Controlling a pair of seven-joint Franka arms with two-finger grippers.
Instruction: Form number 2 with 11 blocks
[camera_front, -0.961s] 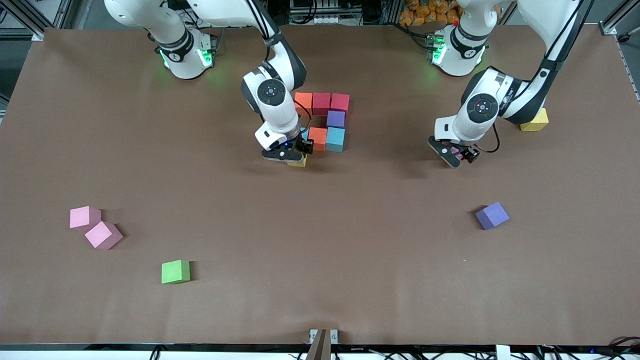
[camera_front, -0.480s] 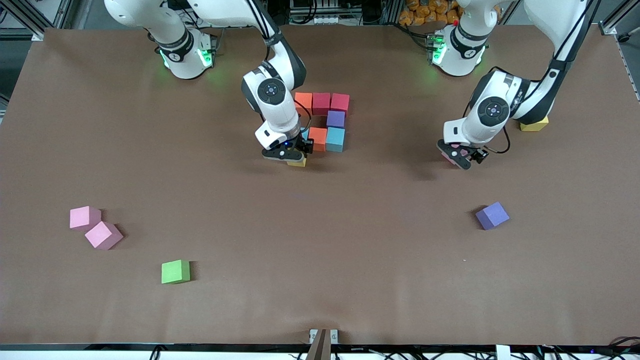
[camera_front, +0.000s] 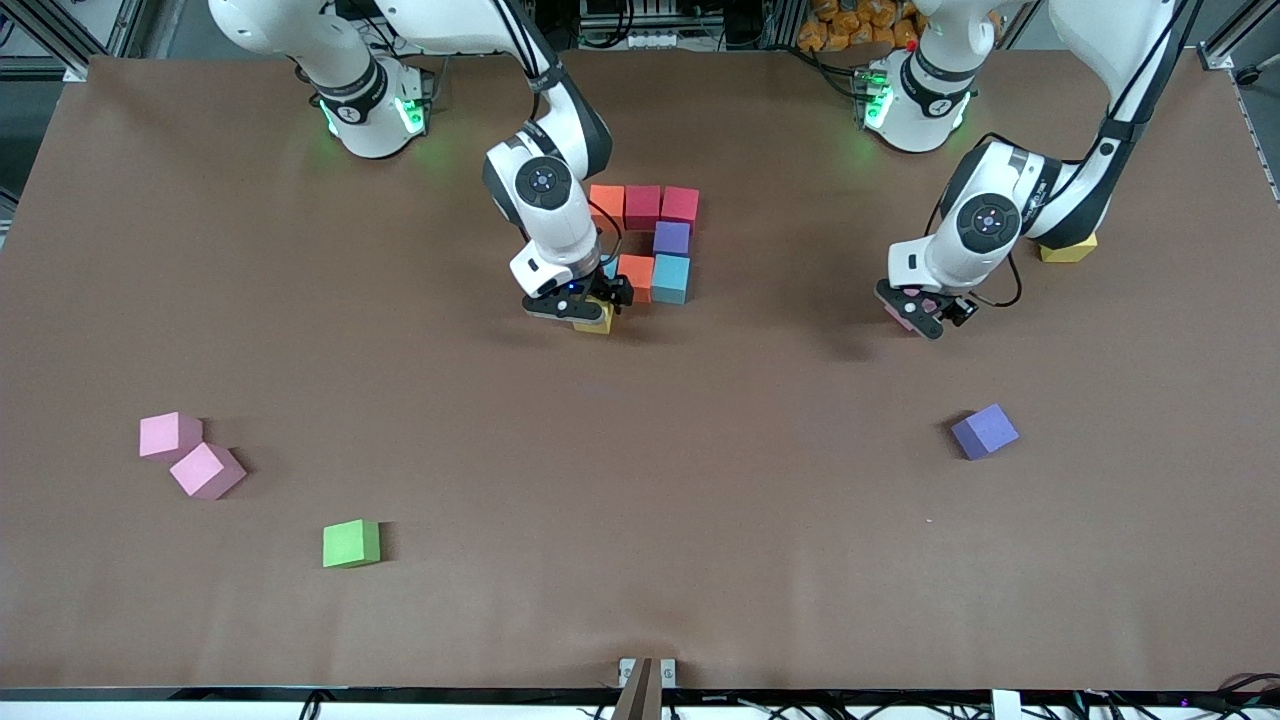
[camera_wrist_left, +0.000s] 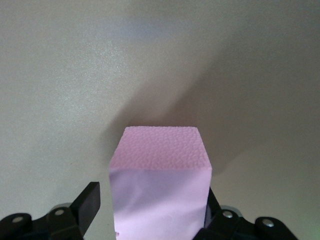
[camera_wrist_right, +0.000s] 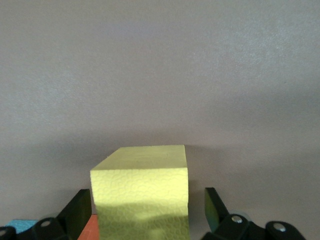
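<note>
Spread wide around a yellow block (camera_wrist_right: 142, 192) at the unfinished number 2 (camera_front: 650, 240) is the right gripper (camera_front: 585, 305), while a pink block (camera_wrist_left: 160, 187) is straddled at three o'clock by the left gripper (camera_front: 925, 315), contact unclear.

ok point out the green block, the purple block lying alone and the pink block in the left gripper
green block (camera_front: 351, 544), front view, top face
lone purple block (camera_front: 985, 431), front view, top face
pink block (camera_wrist_left: 160, 167), left wrist view, textured top face

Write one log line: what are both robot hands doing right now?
right hand: open around yellow block | left hand: around pink block | number 2: unfinished
</note>
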